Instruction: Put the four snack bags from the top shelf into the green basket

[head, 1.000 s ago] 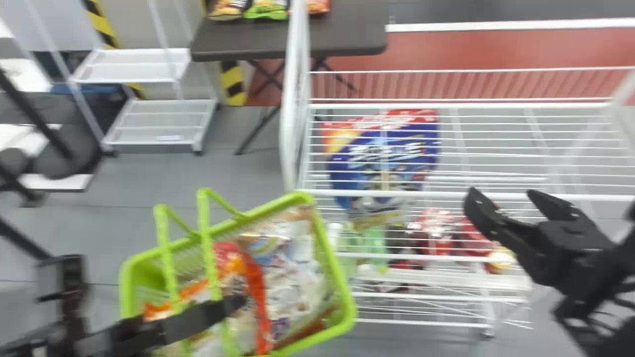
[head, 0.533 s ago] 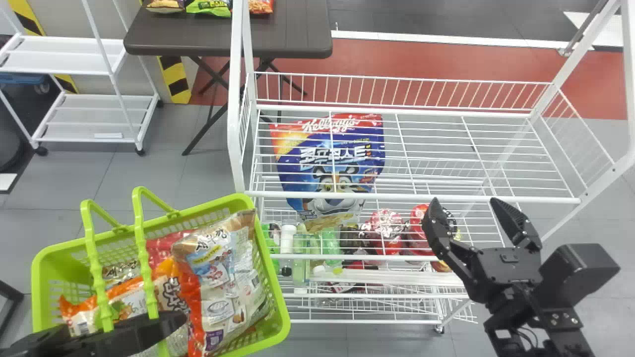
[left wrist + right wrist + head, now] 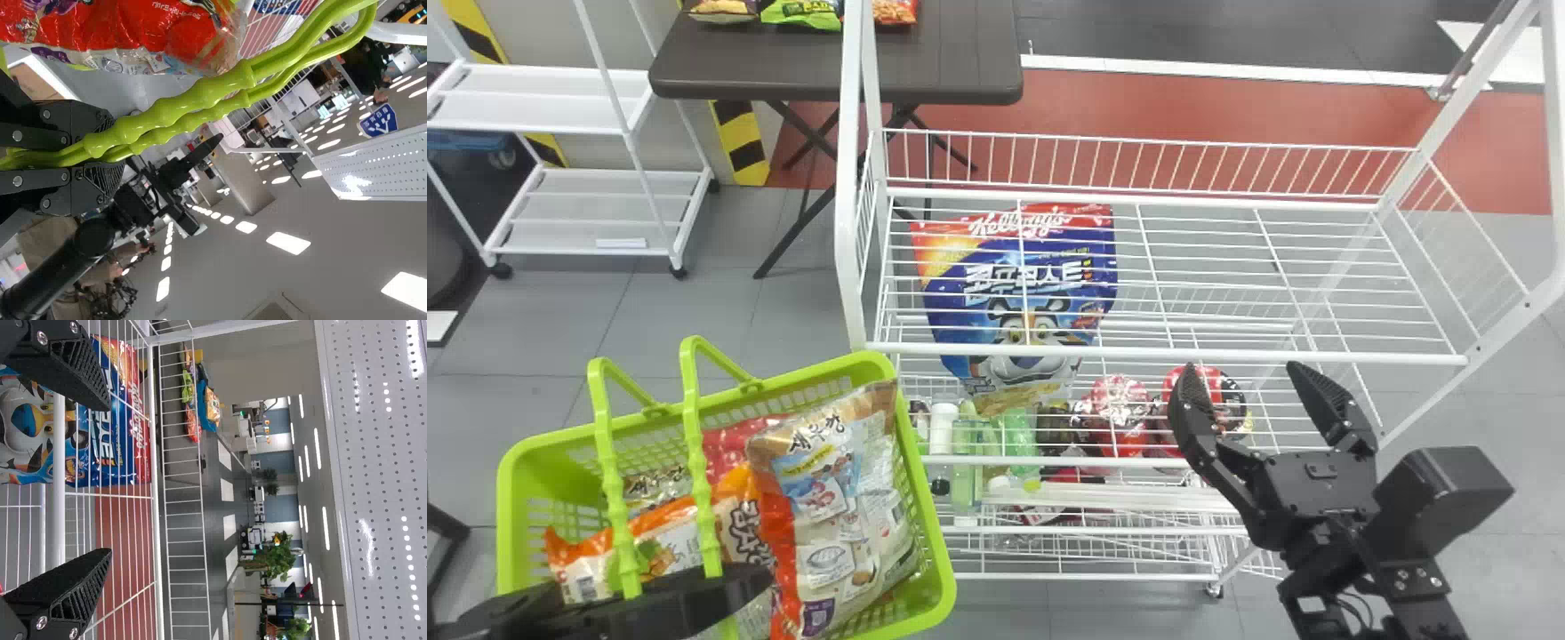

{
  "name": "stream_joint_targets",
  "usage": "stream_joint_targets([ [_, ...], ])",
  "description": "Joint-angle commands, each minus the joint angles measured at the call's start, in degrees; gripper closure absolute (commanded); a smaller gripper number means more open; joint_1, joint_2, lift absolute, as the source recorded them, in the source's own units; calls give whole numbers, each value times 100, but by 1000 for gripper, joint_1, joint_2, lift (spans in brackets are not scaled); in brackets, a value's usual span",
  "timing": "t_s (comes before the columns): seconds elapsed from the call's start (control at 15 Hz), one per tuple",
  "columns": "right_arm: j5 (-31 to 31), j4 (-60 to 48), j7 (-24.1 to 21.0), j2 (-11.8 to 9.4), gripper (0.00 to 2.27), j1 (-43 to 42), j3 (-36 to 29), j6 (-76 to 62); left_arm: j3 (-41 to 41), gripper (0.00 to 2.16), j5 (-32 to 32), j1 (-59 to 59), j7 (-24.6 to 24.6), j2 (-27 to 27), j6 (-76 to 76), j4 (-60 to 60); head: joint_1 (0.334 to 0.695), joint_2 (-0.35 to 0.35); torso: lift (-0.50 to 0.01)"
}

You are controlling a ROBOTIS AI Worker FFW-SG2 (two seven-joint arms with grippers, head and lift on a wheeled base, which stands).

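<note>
In the head view, the green basket (image 3: 950,560) is at lower left, with several snack bags (image 3: 827,533) piled inside, orange, red and white-brown. Across its two handles lies my left gripper (image 3: 694,596). The left wrist view has this left gripper (image 3: 110,150) closed around the green handles (image 3: 200,100), and a red bag (image 3: 133,30) beside them. Over the front part of the white rack, right of the basket, my right gripper (image 3: 1247,378) stands open and empty. In the right wrist view a gap separates the fingers of the right gripper (image 3: 107,480), with rack wires beyond.
White wires of the rack's upper shelf (image 3: 1227,267) pass over a blue-red cereal bag (image 3: 1032,284) lying beneath. Bottles (image 3: 965,471) and red packages (image 3: 1120,409) stand lower down. White posts rise at the rack's sides; a dark table (image 3: 925,67) is behind.
The head view swung to the right, then held still. Over the last half second the basket shifted slightly right with my left gripper, and my right gripper moved a little left.
</note>
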Motion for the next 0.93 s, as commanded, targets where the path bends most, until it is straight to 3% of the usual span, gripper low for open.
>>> stream_joint_targets([
  [0.0,0,27,-7,17,49,-21,36,6,-46,2148,-17,0,-57,24,2,16,695,-64,0],
  [0.87,-9,71,-86,53,73,-39,45,41,-143,2148,-131,61,-57,-64,2,-80,695,-72,0],
])
